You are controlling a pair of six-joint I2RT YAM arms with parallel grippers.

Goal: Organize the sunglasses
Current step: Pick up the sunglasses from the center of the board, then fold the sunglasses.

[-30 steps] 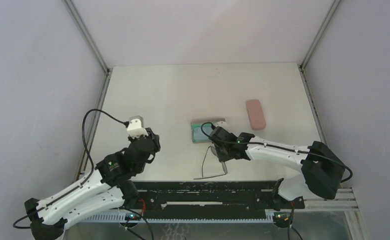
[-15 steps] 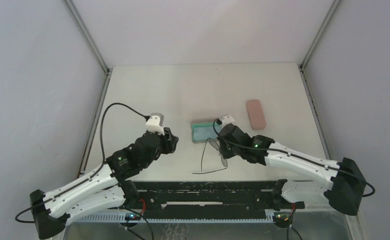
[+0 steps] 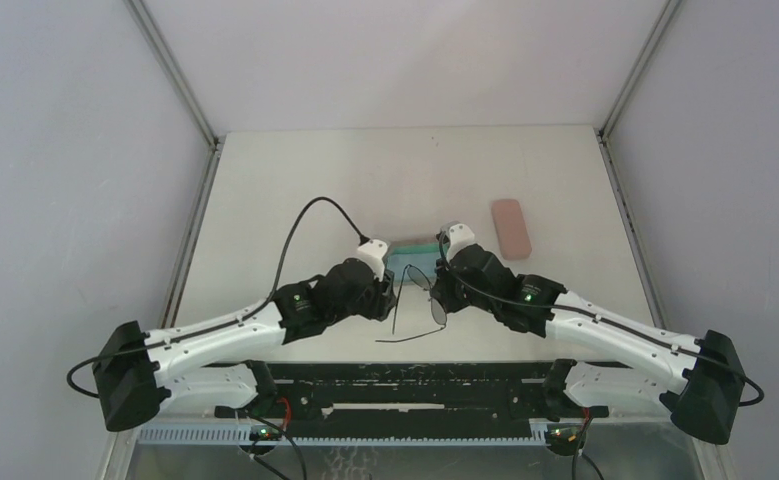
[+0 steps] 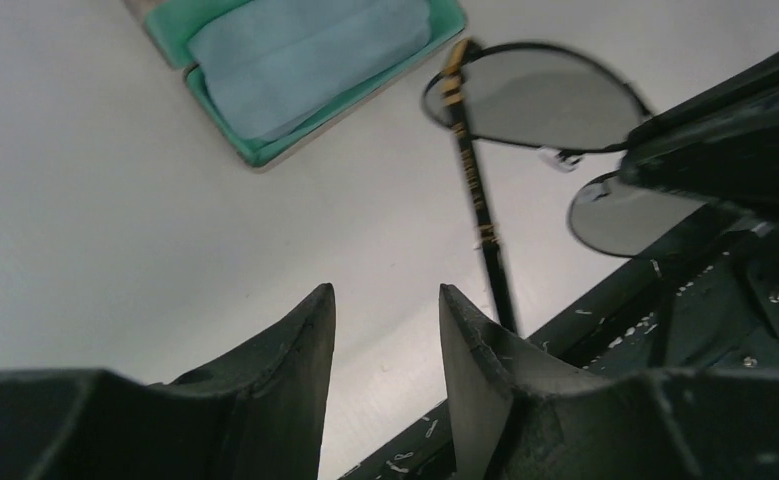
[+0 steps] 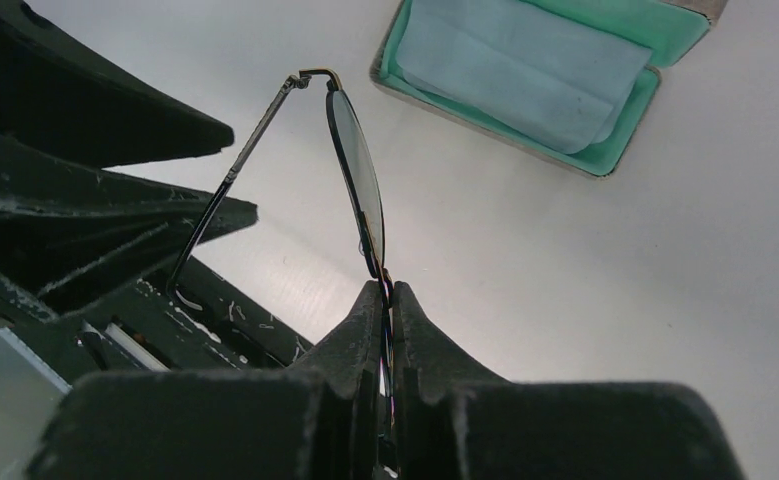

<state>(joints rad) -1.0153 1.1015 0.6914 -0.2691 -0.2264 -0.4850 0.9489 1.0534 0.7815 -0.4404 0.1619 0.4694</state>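
Observation:
One pair of sunglasses (image 3: 417, 278) with a thin black wire frame and dark lenses hangs above the table in front of the open case (image 3: 412, 247). My right gripper (image 3: 438, 290) is shut on its frame beside a lens. In the right wrist view the lens (image 5: 358, 170) stands edge-on above the closed fingertips (image 5: 386, 290), and one temple slants down to the left. My left gripper (image 3: 389, 291) is close on the left, open and holding nothing. In the left wrist view the temple (image 4: 477, 190) runs just right of the open fingers (image 4: 383, 300).
The open case has a green lining and a light blue cloth (image 5: 525, 65) inside. A closed pink case (image 3: 511, 228) lies at the back right. The black rail (image 3: 415, 385) runs along the table's near edge, just below the glasses.
My left arm has swung right from the left side of the table up to the sunglasses. The right gripper has lifted the sunglasses.

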